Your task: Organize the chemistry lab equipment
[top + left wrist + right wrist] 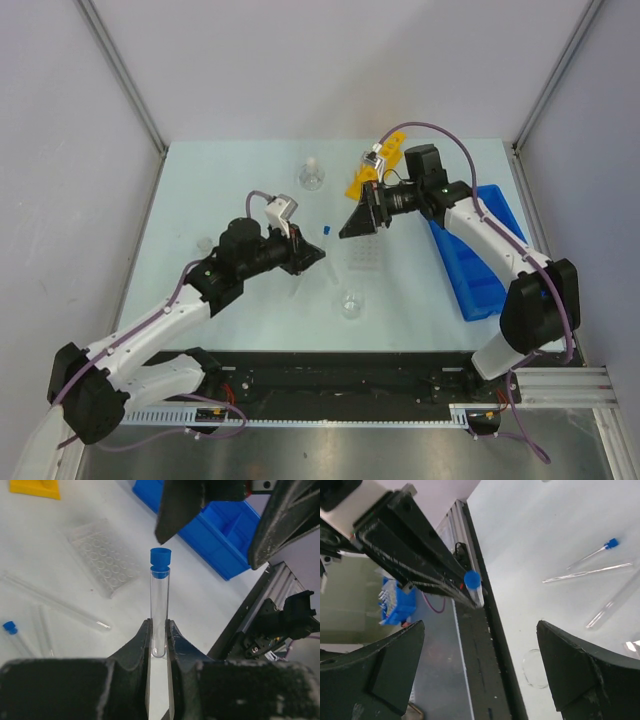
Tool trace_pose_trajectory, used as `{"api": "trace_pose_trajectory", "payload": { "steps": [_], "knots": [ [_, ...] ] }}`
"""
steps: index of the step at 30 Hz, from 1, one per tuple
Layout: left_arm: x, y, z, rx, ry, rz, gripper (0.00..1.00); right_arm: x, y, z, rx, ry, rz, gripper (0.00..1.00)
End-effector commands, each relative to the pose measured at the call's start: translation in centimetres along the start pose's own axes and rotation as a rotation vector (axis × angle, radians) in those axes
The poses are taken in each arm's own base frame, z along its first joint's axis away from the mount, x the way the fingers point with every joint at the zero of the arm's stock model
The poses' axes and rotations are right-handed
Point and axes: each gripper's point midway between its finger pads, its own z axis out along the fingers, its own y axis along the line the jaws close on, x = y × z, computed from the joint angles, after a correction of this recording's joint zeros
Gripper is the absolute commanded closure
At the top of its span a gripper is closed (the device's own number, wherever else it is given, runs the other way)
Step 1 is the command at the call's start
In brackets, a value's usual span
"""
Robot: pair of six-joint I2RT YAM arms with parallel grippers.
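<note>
My left gripper (pixel 159 626) is shut on the bottom end of a thin blue-capped tube (pixel 160 605) and holds it above the table; in the top view the gripper (pixel 306 252) points its cap (pixel 327 231) toward my right gripper (pixel 352 226). The right gripper (pixel 480 667) is open and empty, jaws wide, facing the held tube (pixel 474 586). Behind the right arm stands the yellow tube rack (pixel 388 158). The blue bin (pixel 474 262) lies at the right. The flask (pixel 312 176), the beaker (pixel 351 305) and the clear tray (pixel 366 257) stand on the table.
Other thin tubes lie on the table left of the tray, one blue-capped (pixel 11 630) and one uncapped (pixel 55 602); they also show in the right wrist view (pixel 592 560). The black rail (pixel 330 375) runs along the table's near edge. Grey walls close in the sides.
</note>
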Motion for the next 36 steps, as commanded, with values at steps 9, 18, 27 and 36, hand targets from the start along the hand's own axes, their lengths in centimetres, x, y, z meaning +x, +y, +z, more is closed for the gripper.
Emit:
{"api": "trace_pose_trajectory", "payload": {
  "steps": [9,18,27,36],
  "knots": [
    [-2.9,-3.7,1.5,0.048,-0.058,0.006,0.89,0.2,1.0,3.1,0.069,0.028,-0.005,0.2],
    [-2.4,-3.8,2.0,0.025,-0.026,0.022,0.89,0.0,0.4,3.2,0.104,0.024,-0.014,0.46],
    [-1.7,-3.8,2.2,0.025,-0.002,0.028,0.89,-1.0,-0.2,2.5,0.128,-0.005,-0.017,0.53],
    [-1.7,-3.5,2.4,0.005,0.004,0.03,0.89,-0.9,0.0,2.4,0.137,0.011,-0.063,0.77]
  ]
}}
